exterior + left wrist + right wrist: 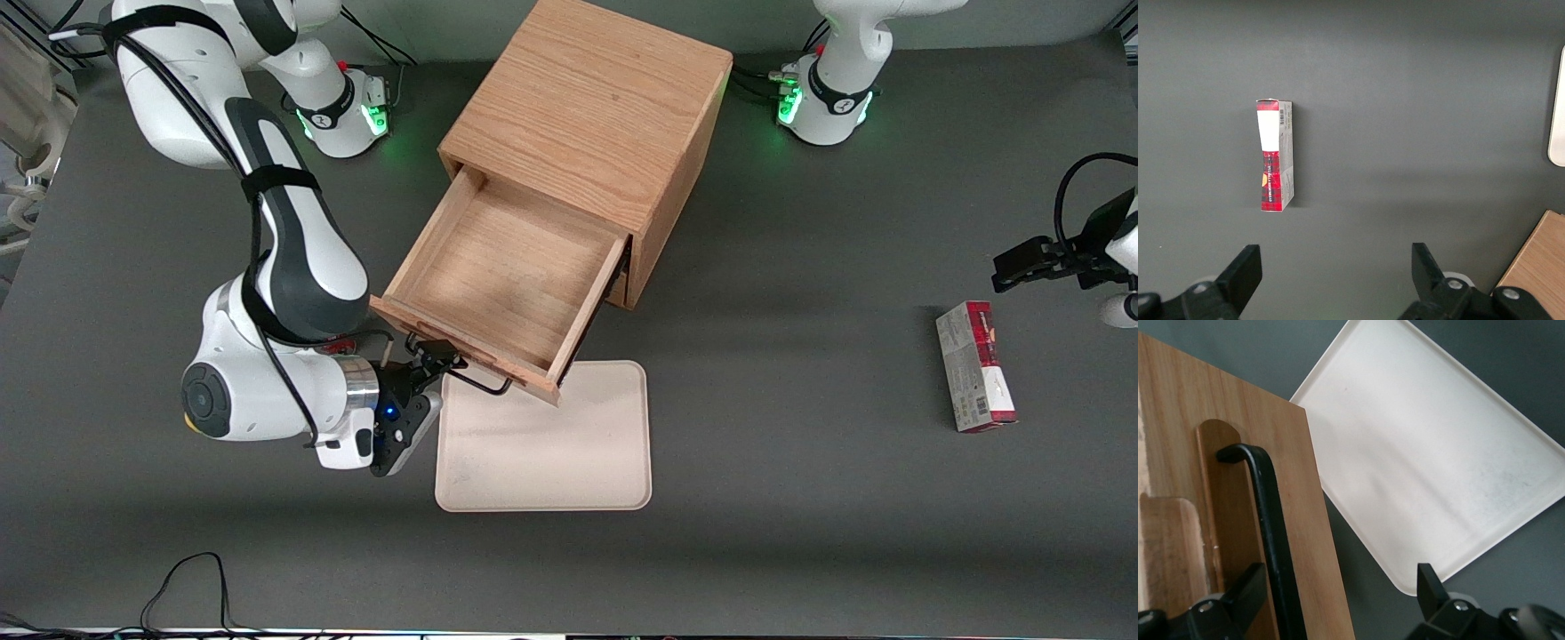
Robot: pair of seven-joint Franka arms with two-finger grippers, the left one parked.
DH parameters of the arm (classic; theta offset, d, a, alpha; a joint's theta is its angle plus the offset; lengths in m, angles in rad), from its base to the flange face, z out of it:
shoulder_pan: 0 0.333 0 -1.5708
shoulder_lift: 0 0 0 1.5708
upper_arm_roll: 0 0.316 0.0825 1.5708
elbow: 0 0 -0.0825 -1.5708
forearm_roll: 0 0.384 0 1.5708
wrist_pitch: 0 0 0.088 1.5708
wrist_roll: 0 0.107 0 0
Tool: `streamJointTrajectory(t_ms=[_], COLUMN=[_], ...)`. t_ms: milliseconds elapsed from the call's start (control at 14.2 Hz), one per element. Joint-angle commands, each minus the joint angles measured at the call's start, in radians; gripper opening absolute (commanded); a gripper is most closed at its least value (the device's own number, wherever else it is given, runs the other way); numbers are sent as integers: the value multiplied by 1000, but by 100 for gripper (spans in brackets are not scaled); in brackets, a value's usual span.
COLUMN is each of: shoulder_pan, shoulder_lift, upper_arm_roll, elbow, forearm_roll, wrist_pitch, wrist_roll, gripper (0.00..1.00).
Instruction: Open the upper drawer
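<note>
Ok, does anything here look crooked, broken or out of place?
Nothing is damaged or spilled. The cabinet sits askew on the table, its open upper drawer overhanging the tray. The open gripper straddles the handle.

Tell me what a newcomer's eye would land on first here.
The oak cabinet with its upper drawer pulled wide open and bare inside. The gripper sits at the drawer's black handle, fingers open around the bar. A pale tray lies on the table just in front of the drawer, and a red and white box lies toward the parked arm's end.
</note>
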Motion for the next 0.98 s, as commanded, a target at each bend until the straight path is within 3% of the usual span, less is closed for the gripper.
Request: streamJointTrajectory(t_ms=[0, 632, 913], shoulder_pan=[-22, -78, -128], shoulder_lift=[17, 7, -35], upper_arm_roll=[9, 11, 3], elbow=[41, 83, 113], forearm_roll=[27, 48, 47], wrist_pitch=[-14, -32, -147], wrist_roll=[14, 28, 103], gripper=[100, 100, 100])
